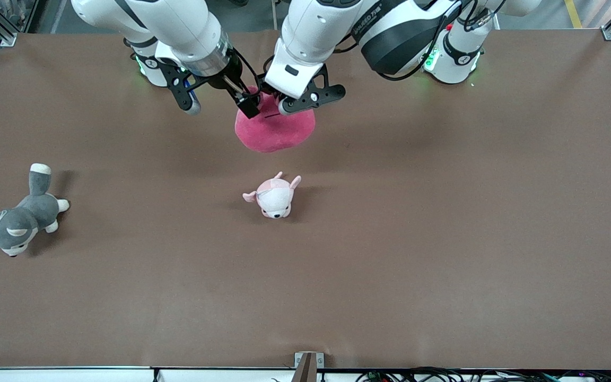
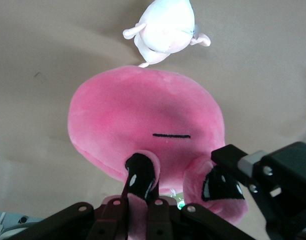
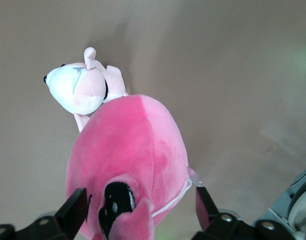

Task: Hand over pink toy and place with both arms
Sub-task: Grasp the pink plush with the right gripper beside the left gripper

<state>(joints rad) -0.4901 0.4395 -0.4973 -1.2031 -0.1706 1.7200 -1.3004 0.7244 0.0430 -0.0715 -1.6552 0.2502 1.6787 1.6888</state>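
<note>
Small pink plush (image 1: pixel 273 197) nearest; wrist views show both claws on pink toy (image 2: pixel 143 125).

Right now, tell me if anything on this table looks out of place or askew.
Nothing is damaged or spilled. The grey-and-white plush dog lies tipped on its side toward the right arm's end. The pink toy hangs pinched in the left hand, with the right hand open around it.

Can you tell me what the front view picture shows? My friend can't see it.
The left pincer is shut on the pink toy, holding it over the brown table, with the right pincer open around it. A small pale pink plush lies nearer the camera.
</note>
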